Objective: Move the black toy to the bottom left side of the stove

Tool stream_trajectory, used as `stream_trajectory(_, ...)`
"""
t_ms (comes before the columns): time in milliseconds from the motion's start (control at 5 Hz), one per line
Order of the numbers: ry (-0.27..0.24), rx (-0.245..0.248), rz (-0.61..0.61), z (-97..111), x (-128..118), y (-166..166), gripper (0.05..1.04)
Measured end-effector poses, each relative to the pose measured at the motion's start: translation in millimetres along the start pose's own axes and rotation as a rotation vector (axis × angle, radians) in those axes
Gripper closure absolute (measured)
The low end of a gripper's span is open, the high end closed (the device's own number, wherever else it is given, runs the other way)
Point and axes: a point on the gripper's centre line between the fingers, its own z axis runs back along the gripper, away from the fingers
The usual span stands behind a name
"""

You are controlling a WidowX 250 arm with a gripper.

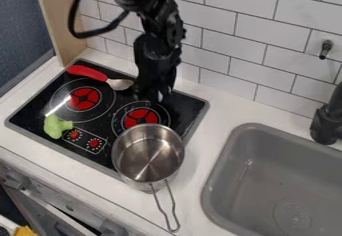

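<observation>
Your claw hangs over the glossy stove's far side; you cannot tell its grip state. Black toy: you cannot place it amid the dark shapes. Near right, your round metal pot, wire-handled; near left, lumpy green toy; far left, smooth red-handled spoon.

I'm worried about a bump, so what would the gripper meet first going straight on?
Probably the black stovetop, just behind the red burner nearest the pot; the gripper's height above it is unclear.
</observation>
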Motion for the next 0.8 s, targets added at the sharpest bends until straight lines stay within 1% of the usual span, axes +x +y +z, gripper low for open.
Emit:
stream_trajectory(200,-0.022,-0.014,0.045,25.5,24.5,6.5,0.542)
stream_trajectory(400,-0.06,-0.007,0.107,44.7,54.2,25.3,0.542)
stream_trajectory(600,-0.106,0.031,0.223,50.1,90.9,63.3,0.542)
stream_trajectory(800,-0.146,0.098,0.307,44.3,115.3,105.9,0.542)
